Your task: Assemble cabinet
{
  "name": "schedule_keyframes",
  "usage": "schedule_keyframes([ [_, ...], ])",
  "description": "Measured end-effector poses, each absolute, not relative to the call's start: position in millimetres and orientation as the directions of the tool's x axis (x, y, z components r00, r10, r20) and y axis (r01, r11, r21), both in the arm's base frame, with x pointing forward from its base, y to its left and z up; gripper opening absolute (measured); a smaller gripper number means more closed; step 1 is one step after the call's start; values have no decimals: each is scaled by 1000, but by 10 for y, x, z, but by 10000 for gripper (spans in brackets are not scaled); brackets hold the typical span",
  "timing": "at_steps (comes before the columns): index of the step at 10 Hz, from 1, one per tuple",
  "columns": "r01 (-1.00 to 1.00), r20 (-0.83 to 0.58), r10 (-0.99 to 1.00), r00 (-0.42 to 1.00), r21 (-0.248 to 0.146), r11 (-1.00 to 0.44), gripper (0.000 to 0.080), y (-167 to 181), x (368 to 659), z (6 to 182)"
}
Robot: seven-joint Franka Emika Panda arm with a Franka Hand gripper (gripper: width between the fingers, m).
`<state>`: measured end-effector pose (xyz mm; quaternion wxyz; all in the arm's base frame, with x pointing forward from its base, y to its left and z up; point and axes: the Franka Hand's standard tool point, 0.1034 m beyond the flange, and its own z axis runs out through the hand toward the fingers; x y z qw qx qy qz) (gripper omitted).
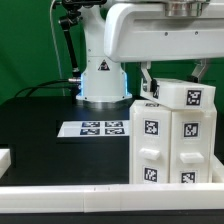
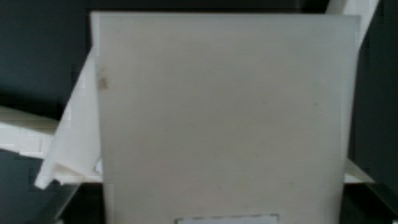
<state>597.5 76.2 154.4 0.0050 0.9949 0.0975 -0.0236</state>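
Cabinet (image 1: 172,135), a large white plastic box standing upright and faced with black-and-white square tags, rises on the dark table just behind the long white border rail (image 1: 60,192) that runs along the near edge, toward the exterior view's right. Beside the cabinet, toward the exterior view's left and a little farther back, lies the marker board (image 1: 102,128), a thin flat white sheet printed with four tags, with the arm's white base pedestal (image 1: 104,82) behind that. Directly over the cabinet hangs the gripper (image 1: 172,80), its dark fingers (image 1: 200,72) closed on a separate small white tagged box tilted over the cabinet's top, apparently so the box can be set on the cabinet. The jaws stand wide apart, gripping the small box between them. The exterior view gives the whole layout, the tags and the cabinet's place against the rail, none of which shows at the wrist. The wrist view instead fills with a plain pale face of the small box seen close and blurred, a thin white edge angling off one side, dark table beyond, and dark fingertips visible at the bottom on both sides.
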Motion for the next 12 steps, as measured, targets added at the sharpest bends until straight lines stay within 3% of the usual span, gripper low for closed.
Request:
schedule_keyframes([
  [3, -140, -50, -139, 989, 0, -990, 566, 824, 5962, 1539],
  [6, -301, -51, -301, 952, -3, -954, 566, 841, 5965, 1538],
  [10, -538, -63, -537, 841, -8, -843, 566, 868, 5965, 1539],
  [12, -712, -67, -710, 701, -33, -701, 566, 865, 5954, 1528],
])
